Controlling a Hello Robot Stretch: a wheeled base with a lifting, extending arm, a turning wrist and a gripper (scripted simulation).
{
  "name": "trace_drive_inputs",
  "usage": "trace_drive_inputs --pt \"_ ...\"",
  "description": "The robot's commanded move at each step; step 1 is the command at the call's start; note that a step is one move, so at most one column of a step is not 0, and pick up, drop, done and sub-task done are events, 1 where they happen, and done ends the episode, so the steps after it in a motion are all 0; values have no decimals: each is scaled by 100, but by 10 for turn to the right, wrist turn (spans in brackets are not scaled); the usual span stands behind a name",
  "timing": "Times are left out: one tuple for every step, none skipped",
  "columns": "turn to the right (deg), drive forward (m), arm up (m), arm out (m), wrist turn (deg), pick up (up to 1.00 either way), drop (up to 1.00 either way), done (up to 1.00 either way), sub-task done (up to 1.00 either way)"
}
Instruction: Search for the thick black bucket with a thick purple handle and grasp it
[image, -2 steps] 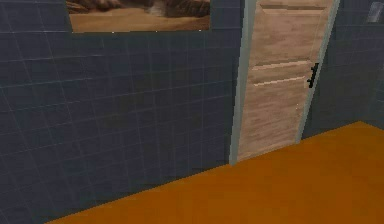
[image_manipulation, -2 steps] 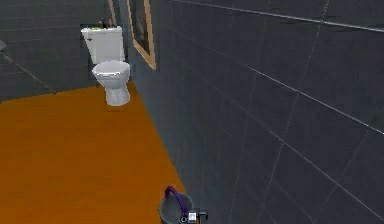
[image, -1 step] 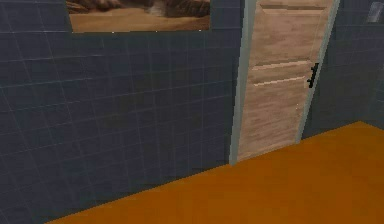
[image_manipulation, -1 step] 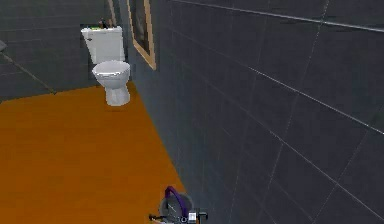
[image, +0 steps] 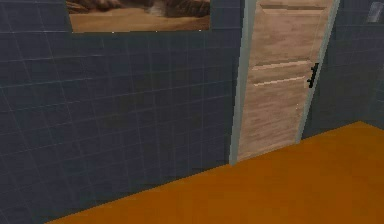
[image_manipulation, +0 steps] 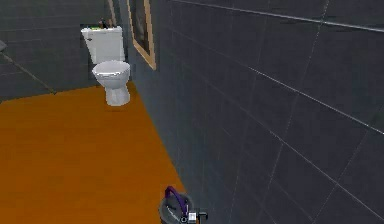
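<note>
The bucket (image_manipulation: 171, 209) sits at the bottom edge of the arm side view, just left of the middle. It is a dark, rounded body with a purple handle (image_manipulation: 172, 192) arching over it. The bottom edge cuts off its lower part, so its base and what it rests on cannot be seen. Just to its right, against the same edge, is a small white patch with dark marks, and the claw (image_manipulation: 187, 214) lies there, its dark body merging with the dark of the bucket. The claw's fingers cannot be made out, so I cannot tell whether it has hold of anything or whether it touches the bucket.

Around the bucket is an orange floor (image_manipulation: 70, 150), which meets a dark tiled wall (image_manipulation: 280, 120) running up the view's right. Farther along that wall hangs a wood-framed picture (image_manipulation: 143, 35), seen edge-on so its face is unclear. Near it a white toilet (image_manipulation: 112, 75) stands on the floor.

In the forward view the same orange floor meets a dark tiled wall. A pale wooden door (image: 282, 75) with a dark door handle (image: 314, 75) is cut off at the top. A framed wall picture (image: 140, 15) shows just its lower strip.
</note>
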Motion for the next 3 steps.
trace_drive_inputs --pt "0 0 -30 0 0 0 0 0 0" --pt "0 0 0 0 0 100 0 0 0" --pt "0 0 10 0 0 0 0 0 0"
